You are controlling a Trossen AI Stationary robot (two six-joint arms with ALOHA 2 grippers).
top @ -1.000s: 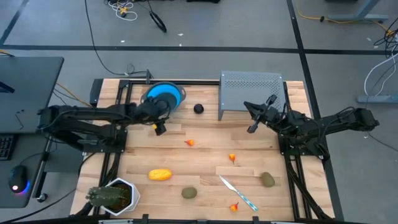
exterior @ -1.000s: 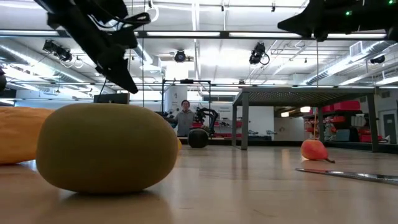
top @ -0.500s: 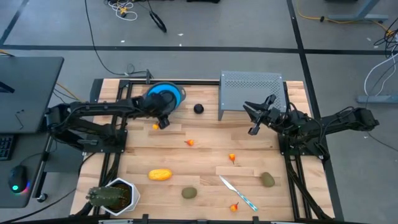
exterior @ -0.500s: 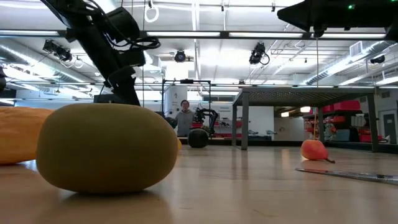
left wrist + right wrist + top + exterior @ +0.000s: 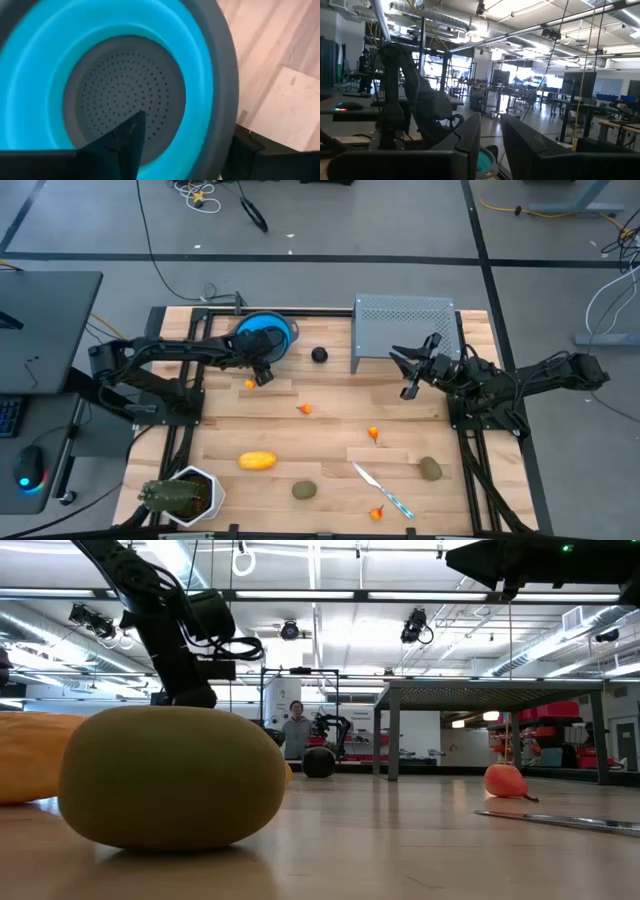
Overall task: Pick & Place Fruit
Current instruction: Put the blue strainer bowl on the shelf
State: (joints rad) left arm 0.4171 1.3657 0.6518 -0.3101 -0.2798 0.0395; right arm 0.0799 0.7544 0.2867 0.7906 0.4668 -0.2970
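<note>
My left gripper (image 5: pixel 262 367) hangs open over the near rim of the blue colander (image 5: pixel 266 336). In the left wrist view one finger (image 5: pixel 125 145) shows over the grey perforated bottom (image 5: pixel 125 95) and the other outside the rim; nothing lies in the colander. An orange bit (image 5: pixel 249 384) lies on the table just beside it. The other fruit rests on the table: the black ball (image 5: pixel 319 355), more orange bits (image 5: pixel 306 409) (image 5: pixel 373 433) (image 5: pixel 377 512), the yellow piece (image 5: pixel 257 461) and the olive pieces (image 5: pixel 304 490) (image 5: pixel 430 469). My right gripper (image 5: pixel 410 375) waits raised, its fingers a little apart (image 5: pixel 491 145).
A grey perforated rack (image 5: pixel 405 330) stands at the far edge behind my right gripper. The knife (image 5: pixel 383 490) lies near the front edge between an olive piece and an orange bit. The potted plant (image 5: pixel 180 495) sits at the near left corner. A person (image 5: pixel 296 728) stands far behind the table.
My left gripper has moved toward the far edge, from over the bare wood near the colander to over the colander's near rim. An orange bit now shows on the table where the gripper stood a second ago. My right arm has turned and risen slightly, and its fingers have opened a little.
</note>
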